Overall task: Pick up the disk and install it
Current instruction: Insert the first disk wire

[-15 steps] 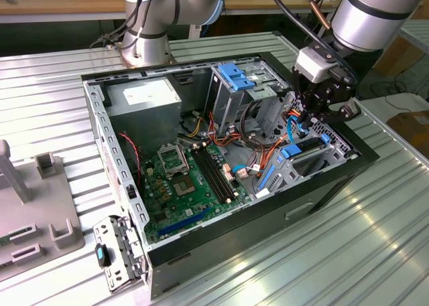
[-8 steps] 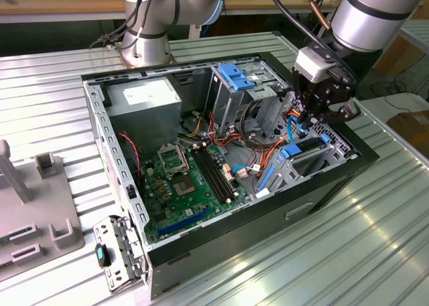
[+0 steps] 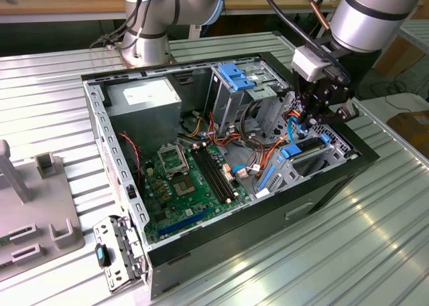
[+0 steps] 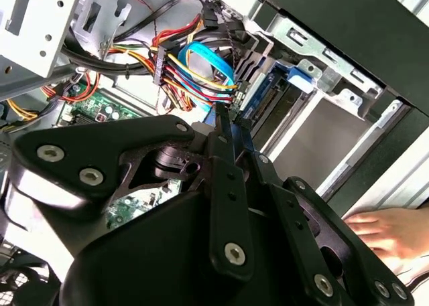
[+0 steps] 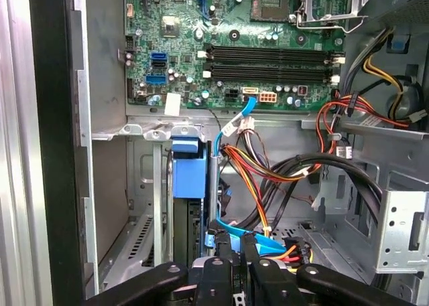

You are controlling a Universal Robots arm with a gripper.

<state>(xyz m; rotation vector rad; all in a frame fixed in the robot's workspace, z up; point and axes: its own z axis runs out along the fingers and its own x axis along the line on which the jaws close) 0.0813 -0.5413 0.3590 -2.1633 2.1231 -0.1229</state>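
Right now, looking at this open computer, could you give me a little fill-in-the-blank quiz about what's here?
1. In the exterior view, the tool hangs over the ___ end of the case (left or right).
2. The disk beneath it has ___ side rails.
3. The motherboard is coloured ___.
Missing words: right, blue, green.

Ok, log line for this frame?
phase: install | hand: low inside computer case, just above disk | disk: sitting in drive bay, blue rails visible
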